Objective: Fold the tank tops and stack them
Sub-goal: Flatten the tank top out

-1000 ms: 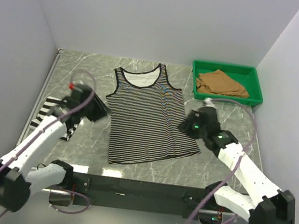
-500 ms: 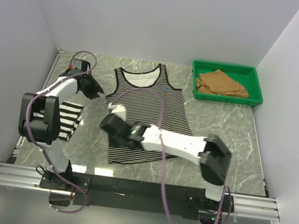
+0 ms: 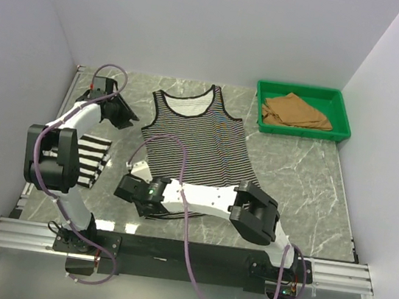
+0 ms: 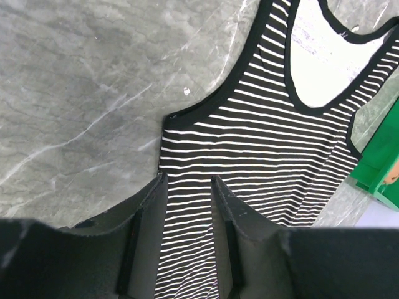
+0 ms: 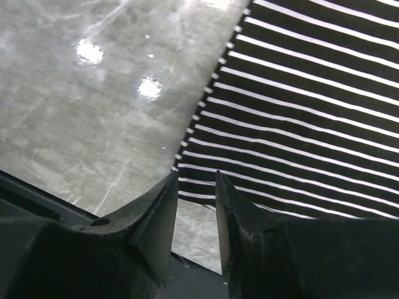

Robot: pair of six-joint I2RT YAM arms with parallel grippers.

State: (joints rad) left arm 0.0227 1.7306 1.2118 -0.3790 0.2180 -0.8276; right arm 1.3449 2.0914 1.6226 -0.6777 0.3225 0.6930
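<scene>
The thin-striped tank top point(image 3: 199, 149) lies flat and face-up in the middle of the desk point(image 3: 299, 178), neckline toward the top of the frame and hem toward the bottom. The left tool point(image 3: 122, 115) hangs just beside the armhole on the frame's left. Its wrist view shows the jaws a narrow gap apart over the striped cloth, with nothing caught between them. The right tool point(image 3: 128, 189) reaches across to the hem corner at lower left. Its jaws are also slightly spread, and the wrist view shows the hem edge in the gap, not pinched.

The wide-striped tank top point(image 3: 88, 158) sits folded at the frame's left edge. The tan tank top point(image 3: 294, 111) is bunched inside the green tray point(image 3: 342, 114) at upper right.

You are handling thin, limp knit. It looks light, it will sag and drape the moment it leaves the desk, and it will likely slide easily on the polished stone. Take it at the bound edges: the dark armhole trim for one tool, the hem corner for the other. Grip close to the surface and catch both layers, or the fold will probably come up crooked.
</scene>
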